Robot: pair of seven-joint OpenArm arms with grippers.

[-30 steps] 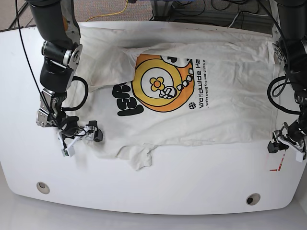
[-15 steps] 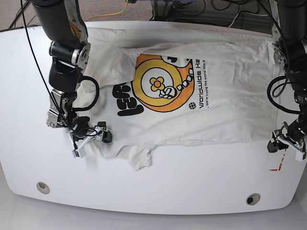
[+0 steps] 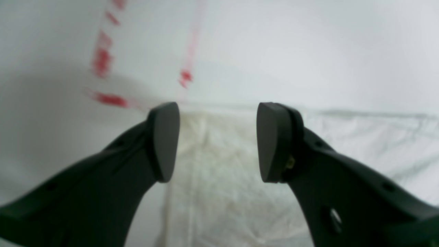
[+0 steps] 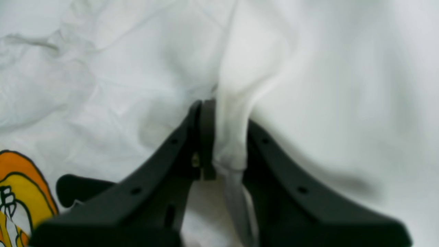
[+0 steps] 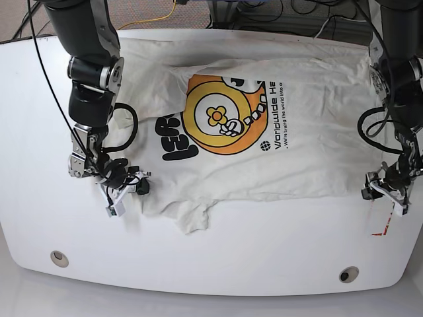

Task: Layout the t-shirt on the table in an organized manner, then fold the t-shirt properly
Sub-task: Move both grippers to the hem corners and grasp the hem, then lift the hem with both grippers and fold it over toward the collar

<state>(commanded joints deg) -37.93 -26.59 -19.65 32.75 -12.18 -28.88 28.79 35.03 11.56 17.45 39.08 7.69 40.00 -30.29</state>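
Observation:
The off-white t-shirt (image 5: 310, 132) lies spread on the white table (image 5: 231, 264), flower graphic (image 5: 218, 115) facing up, its near left hem bunched and a sleeve folded over at the top left. My right gripper (image 5: 129, 188) is at that bunched near left edge, shut on a pinched fold of cloth (image 4: 228, 137). My left gripper (image 5: 383, 193) hovers open at the shirt's near right corner; cloth (image 3: 219, 185) shows below the gap between its fingers (image 3: 164, 140) without being touched.
A red-outlined tape mark (image 5: 382, 228) lies just in front of my left gripper, also blurred in the left wrist view (image 3: 106, 68). Two grey grommet holes (image 5: 59, 258) (image 5: 348, 274) sit near the front edge. Cables (image 5: 158, 16) run beyond the table's far edge.
My right gripper moved rightward onto the shirt's near left edge and now holds cloth there. My left gripper shifted slightly left and away, onto the shirt's near right corner.

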